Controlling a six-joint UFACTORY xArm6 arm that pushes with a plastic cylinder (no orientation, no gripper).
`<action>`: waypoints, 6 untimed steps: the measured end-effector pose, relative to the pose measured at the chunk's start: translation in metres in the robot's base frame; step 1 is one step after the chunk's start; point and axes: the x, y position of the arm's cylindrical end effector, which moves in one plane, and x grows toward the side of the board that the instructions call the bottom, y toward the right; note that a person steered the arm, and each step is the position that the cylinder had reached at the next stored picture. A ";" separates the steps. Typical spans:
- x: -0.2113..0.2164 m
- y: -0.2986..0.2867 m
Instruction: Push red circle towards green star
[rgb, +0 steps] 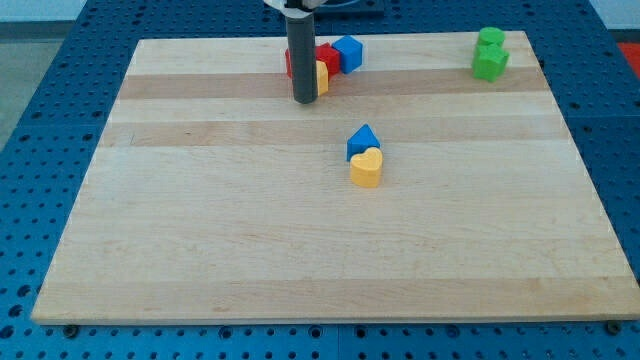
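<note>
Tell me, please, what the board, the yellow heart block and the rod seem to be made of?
Board: light wood, matte, with visible grain and plank bands. Yellow heart block: probably painted wood or plastic; its colour is even and slightly glossy, so I cannot tell which. Rod: dark, smooth, likely metal or plastic; my tip rests beside the red block.

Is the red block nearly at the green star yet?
Not yet. Nothing looks done: the red block sits at the view's top, far left of the green blocks. My tip is in front of the red cluster. The whole push rightward remains.
</note>
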 end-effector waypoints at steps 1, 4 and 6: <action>0.050 0.000; 0.161 0.074; 0.152 0.092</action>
